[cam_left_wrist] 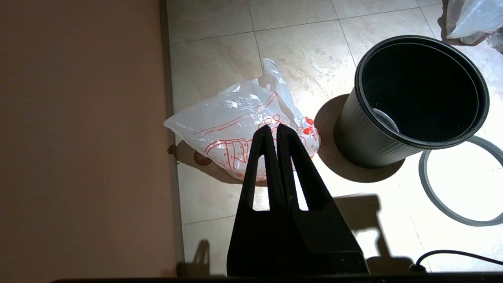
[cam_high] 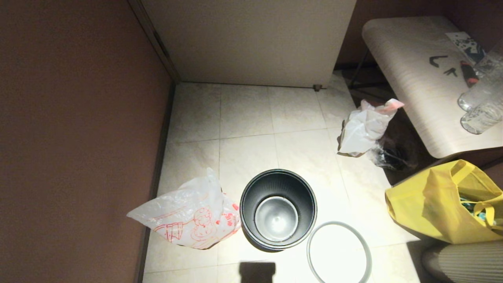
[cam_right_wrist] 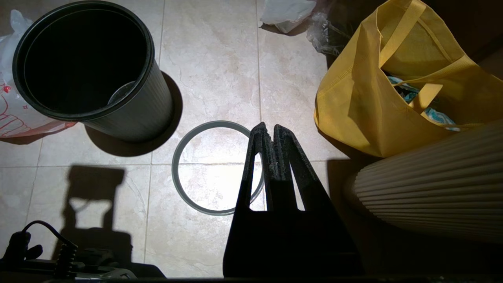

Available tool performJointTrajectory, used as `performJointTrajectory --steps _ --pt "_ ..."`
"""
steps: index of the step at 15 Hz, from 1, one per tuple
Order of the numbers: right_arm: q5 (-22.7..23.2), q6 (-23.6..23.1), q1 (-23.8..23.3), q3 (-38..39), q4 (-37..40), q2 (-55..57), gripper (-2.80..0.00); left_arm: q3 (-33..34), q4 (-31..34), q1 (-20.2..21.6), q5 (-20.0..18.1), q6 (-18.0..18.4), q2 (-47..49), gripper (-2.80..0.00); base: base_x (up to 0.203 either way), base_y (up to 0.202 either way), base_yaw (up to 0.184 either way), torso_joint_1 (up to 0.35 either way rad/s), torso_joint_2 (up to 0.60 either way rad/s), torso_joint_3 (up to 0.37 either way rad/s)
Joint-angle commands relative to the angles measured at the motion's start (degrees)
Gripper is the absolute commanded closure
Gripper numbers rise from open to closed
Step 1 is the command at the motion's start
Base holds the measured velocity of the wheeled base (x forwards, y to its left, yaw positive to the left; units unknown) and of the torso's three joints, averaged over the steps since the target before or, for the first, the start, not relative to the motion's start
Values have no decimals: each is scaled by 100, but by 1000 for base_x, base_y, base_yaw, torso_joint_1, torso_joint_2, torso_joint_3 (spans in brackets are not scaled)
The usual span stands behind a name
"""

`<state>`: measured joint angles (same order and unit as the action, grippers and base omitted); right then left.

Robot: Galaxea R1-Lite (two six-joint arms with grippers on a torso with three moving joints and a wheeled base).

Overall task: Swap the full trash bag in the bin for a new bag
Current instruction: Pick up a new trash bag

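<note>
The black bin (cam_high: 278, 209) (cam_left_wrist: 416, 98) (cam_right_wrist: 88, 67) stands on the tiled floor with no bag inside; its shiny bottom shows. Its grey ring (cam_high: 338, 252) (cam_left_wrist: 459, 181) (cam_right_wrist: 218, 167) lies flat on the floor beside it. The new bag (cam_high: 188, 214) (cam_left_wrist: 243, 129), translucent with a red cartoon print, lies against the wall left of the bin. The full trash bag (cam_high: 365, 125), whitish with a pink top edge, sits by the table leg at the right. My left gripper (cam_left_wrist: 274, 126) hangs shut above the new bag. My right gripper (cam_right_wrist: 268, 125) hangs shut above the ring's edge.
A brown wall (cam_high: 78, 137) runs along the left. A yellow tote (cam_high: 448, 204) (cam_right_wrist: 397, 78) stands at the right by a ribbed cream object (cam_right_wrist: 428, 177). A pale table (cam_high: 424, 78) with bottles is at the back right. A small clear crumpled bag (cam_high: 383, 155) lies under it.
</note>
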<state>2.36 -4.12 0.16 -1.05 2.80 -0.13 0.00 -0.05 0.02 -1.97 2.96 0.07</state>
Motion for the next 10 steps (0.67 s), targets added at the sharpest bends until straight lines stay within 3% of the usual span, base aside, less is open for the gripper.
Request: performJointTrajectory --steps 1,10 --pt "1 -1 2 8 10 13 0 18 -4 -2 4 2 1 0 0 0 0 0 0 0" --pt "1 -1 2 -1 10 13 0 18 -4 -2 4 -22 1 0 0 0 0 0 0 0"
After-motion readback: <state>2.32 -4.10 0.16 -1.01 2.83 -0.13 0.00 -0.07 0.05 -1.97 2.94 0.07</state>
